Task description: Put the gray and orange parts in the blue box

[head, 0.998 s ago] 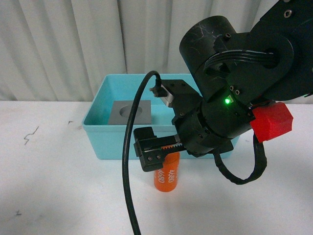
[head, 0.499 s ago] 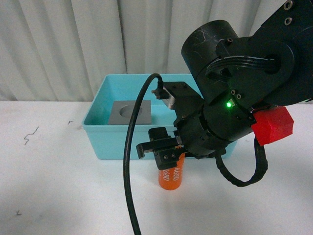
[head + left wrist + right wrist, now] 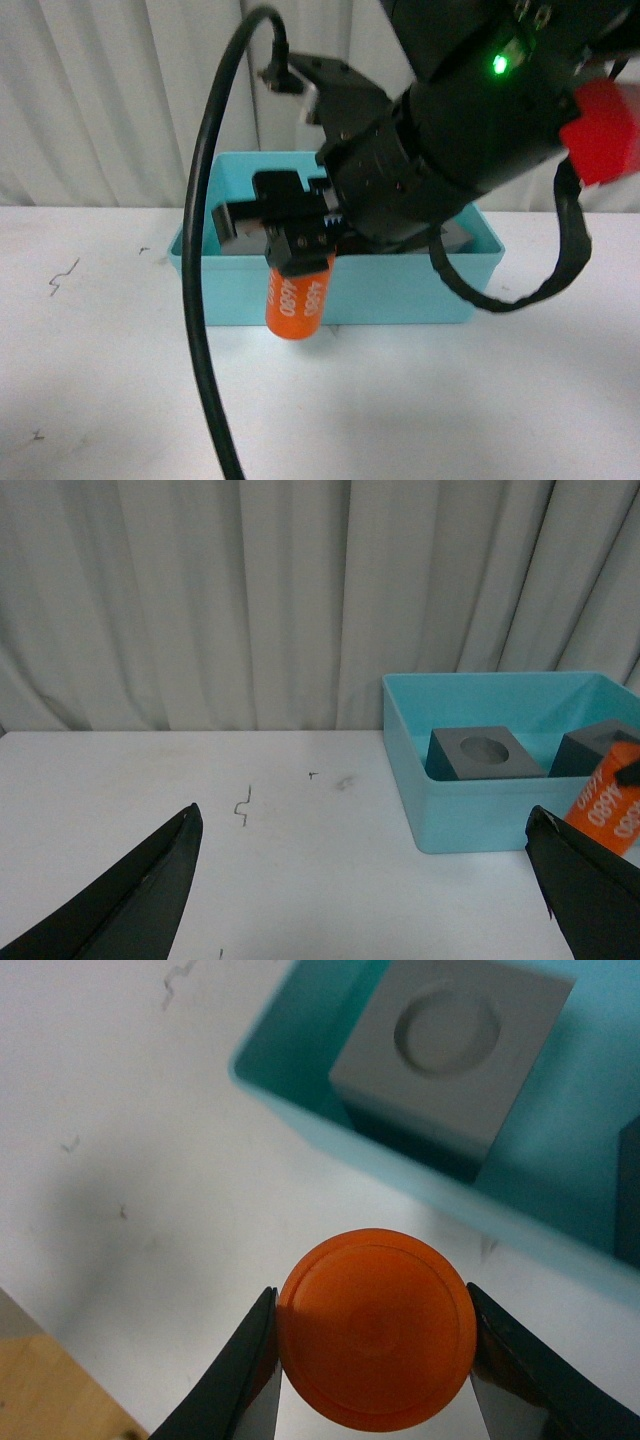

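Note:
My right gripper (image 3: 298,258) is shut on the orange cylinder (image 3: 296,302) marked "4680" and holds it upright above the table, in front of the blue box's (image 3: 400,292) front wall. From the right wrist, the cylinder's round end (image 3: 375,1345) sits clamped between both fingers, just outside the box rim (image 3: 290,1090). The gray cube with a round recess (image 3: 450,1050) lies inside the box. From the left wrist, that cube (image 3: 485,753) and a second gray cube (image 3: 595,748) rest in the box (image 3: 470,820), with the cylinder (image 3: 605,810) beside it. My left gripper (image 3: 365,815) is open over bare table.
The white table (image 3: 90,380) carries small pen marks (image 3: 241,812). A pale curtain (image 3: 100,100) hangs behind the box. A black cable (image 3: 200,330) loops down in front of the arm. The table's edge, with wooden floor (image 3: 50,1390) below, shows in the right wrist view.
My right gripper closed on the orange cylinder and lifted it off the table, up and to the left, level with the box's front wall.

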### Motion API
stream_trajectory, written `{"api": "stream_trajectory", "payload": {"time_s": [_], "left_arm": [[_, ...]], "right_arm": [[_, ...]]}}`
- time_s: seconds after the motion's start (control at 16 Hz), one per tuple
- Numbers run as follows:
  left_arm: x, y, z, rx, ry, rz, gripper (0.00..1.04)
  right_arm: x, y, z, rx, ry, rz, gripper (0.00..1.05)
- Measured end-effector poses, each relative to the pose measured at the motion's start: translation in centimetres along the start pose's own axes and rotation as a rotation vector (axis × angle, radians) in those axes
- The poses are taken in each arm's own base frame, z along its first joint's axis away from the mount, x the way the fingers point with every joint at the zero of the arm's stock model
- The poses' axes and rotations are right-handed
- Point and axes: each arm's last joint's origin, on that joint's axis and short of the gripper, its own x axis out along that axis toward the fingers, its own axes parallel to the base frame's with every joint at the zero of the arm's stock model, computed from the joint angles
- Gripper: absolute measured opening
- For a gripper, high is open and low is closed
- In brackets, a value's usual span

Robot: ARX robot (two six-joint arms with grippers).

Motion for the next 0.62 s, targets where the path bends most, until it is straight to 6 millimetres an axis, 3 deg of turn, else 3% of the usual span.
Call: {"api": "stream_trajectory", "payload": {"time_s": [0.12,0.37,0.62], "left_arm": [[0.0,0.0,0.0,0.000,0.000,0.001,0.98],[0.0,0.0,0.0,0.000,0.000,0.000,0.98],[0.0,0.0,0.0,0.000,0.000,0.001,0.98]], "right_arm": [[-1.8,-0.4,2.2,-0.003,-0.086,-0.010,0.46],[-3.7,-3.9,4.8,0.057,-0.177,-0.091,0.46],[-2.4,-7.1,5.1,0.131,-0.167,-0.130,0.46]]}}
